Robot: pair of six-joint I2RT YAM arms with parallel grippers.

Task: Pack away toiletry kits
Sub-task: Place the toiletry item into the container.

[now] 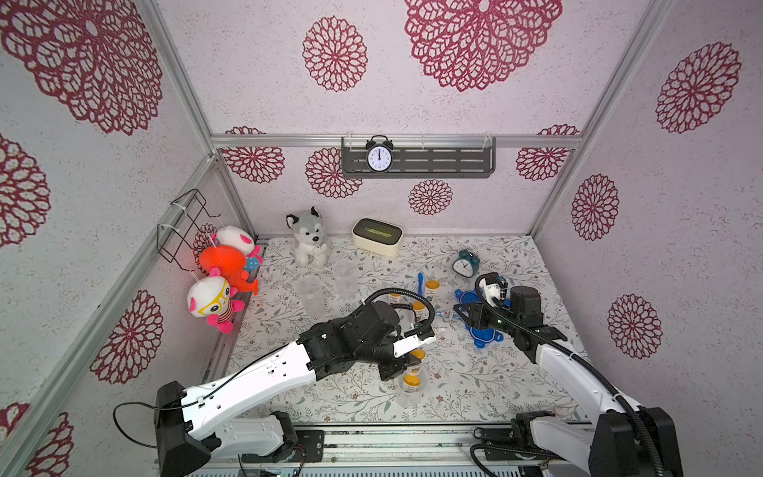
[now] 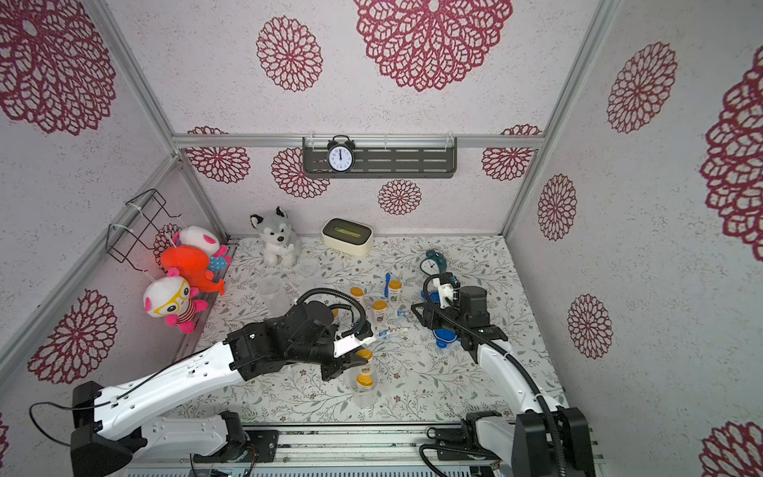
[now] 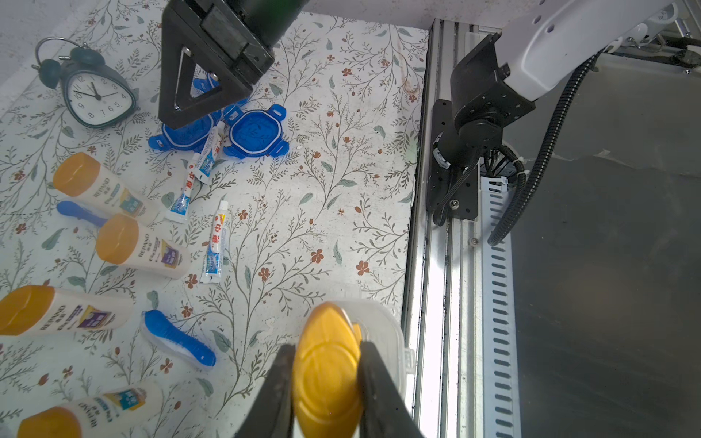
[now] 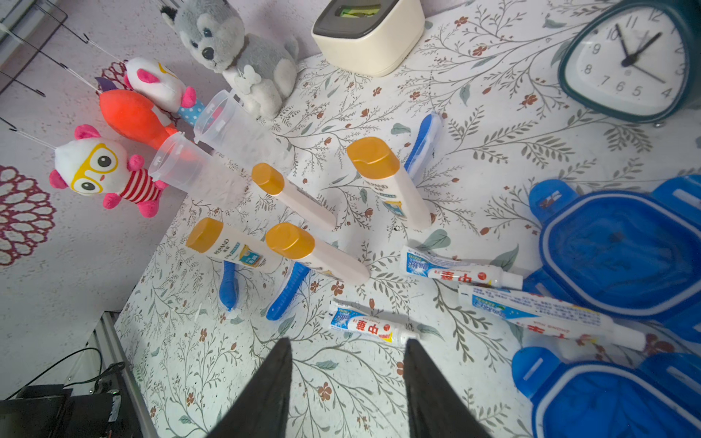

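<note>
Early | left gripper (image 3: 326, 347) clamped on bottle (image 3: 326, 383) over front cup (image 3: 387, 322) | right gripper (image 4: 347, 341) apart, empty | lids (image 4: 614, 250), tubes (image 4: 371, 328), toothbrushes (image 4: 288, 290) seemingly all unpacked

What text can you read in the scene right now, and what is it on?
"REPAND": bottles.
"中華": toothpaste tubes.
"9 8 7 6 5 4" and other hour numerals: teal clock.
Too small to read: black clock numerals, and the small print on the bottles and toothpaste tubes.
</note>
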